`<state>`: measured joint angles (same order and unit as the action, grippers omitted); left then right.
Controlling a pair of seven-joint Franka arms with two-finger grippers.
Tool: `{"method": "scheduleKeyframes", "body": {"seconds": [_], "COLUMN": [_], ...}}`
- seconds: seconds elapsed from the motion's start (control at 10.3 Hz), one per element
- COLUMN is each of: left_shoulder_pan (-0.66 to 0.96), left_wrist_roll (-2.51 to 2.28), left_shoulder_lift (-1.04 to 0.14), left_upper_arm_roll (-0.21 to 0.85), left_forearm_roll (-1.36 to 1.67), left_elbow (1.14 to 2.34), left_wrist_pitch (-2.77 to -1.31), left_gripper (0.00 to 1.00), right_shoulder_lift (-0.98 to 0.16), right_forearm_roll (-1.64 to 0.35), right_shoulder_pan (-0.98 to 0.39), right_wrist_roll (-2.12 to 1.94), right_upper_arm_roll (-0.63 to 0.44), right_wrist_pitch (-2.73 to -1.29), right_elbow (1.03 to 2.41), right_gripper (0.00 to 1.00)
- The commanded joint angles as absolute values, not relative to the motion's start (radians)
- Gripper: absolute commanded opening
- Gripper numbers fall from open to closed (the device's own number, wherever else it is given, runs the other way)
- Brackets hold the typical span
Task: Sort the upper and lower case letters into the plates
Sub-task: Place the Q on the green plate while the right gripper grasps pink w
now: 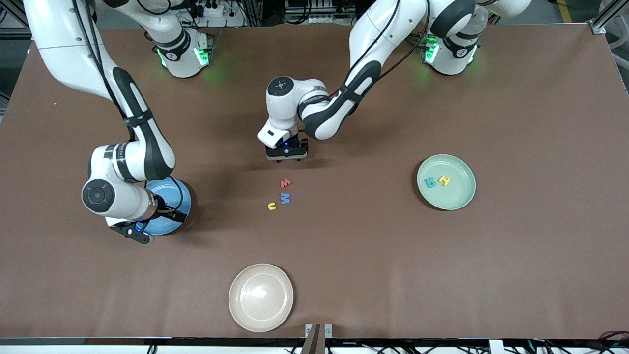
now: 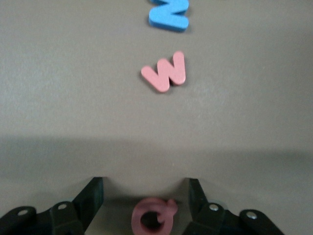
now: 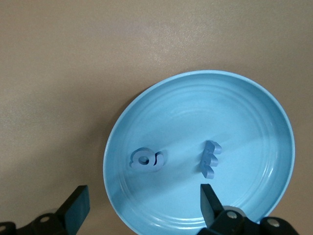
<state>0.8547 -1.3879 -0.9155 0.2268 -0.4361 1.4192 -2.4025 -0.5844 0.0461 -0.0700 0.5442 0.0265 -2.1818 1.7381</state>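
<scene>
My left gripper (image 1: 287,156) is low over the table's middle, open. In the left wrist view (image 2: 144,185) its jaws stand on either side of a red round letter (image 2: 154,218) lying on the table, with gaps on both sides. A red w (image 1: 285,183) (image 2: 165,73), a blue W (image 1: 285,198) (image 2: 169,14) and a yellow u (image 1: 271,206) lie nearer the front camera. My right gripper (image 1: 139,235) (image 3: 144,188) is open and empty over the blue plate (image 1: 173,191) (image 3: 254,112), which holds two dark blue letters (image 3: 146,159) (image 3: 210,157). The pale green plate (image 1: 459,199) holds a teal letter (image 1: 431,183) and a yellow H (image 1: 444,180).
A cream-beige plate (image 1: 261,297) sits near the table's front edge, nearer the camera than the loose letters. The right arm's elbow and forearm (image 1: 142,142) hang over the table beside the blue plate.
</scene>
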Motion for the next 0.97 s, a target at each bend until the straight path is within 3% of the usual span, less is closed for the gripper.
{"method": "scheduleKeyframes", "body": {"seconds": [0.0, 0.39, 0.49, 0.58, 0.68, 0.87], "left_shoulder_pan": [0.887, 0.891, 0.888, 0.884, 0.873, 0.818], "left_wrist_roll": [-1.419, -1.417, -1.408, -1.391, -1.361, -1.33], "left_shoulder_lift": [-0.911, -0.905, -0.905, -0.905, -0.905, -0.865], "left_upper_arm_roll": [0.213, 0.215, 0.21, 0.209, 0.209, 0.218], "left_forearm_roll": [-0.358, -0.334, -0.336, -0.339, -0.336, -0.336], "left_elbow": [1.413, 1.41, 1.408, 1.408, 1.408, 1.41], "left_wrist_pitch": [-2.353, -2.336, -2.336, -2.336, -2.336, -2.301], "left_gripper": [0.62, 0.39, 0.29, 0.11, 0.0, 0.0], "right_shoulder_lift": [-0.569, -0.569, -0.569, -0.569, -0.569, -0.569], "right_forearm_roll": [0.061, 0.061, 0.061, 0.061, 0.061, 0.06], "right_shoulder_pan": [-0.061, -0.061, -0.061, -0.061, -0.061, -0.069], "right_wrist_roll": [0.541, 0.541, 0.541, 0.541, 0.541, 0.552], "right_upper_arm_roll": [0.035, 0.035, 0.035, 0.035, 0.035, 0.038], "right_wrist_pitch": [-2.183, -2.183, -2.183, -2.183, -2.183, -2.181], "right_elbow": [1.753, 1.753, 1.753, 1.753, 1.752, 1.747], "right_gripper": [1.0, 1.0, 1.0, 1.0, 1.0, 1.0]}}
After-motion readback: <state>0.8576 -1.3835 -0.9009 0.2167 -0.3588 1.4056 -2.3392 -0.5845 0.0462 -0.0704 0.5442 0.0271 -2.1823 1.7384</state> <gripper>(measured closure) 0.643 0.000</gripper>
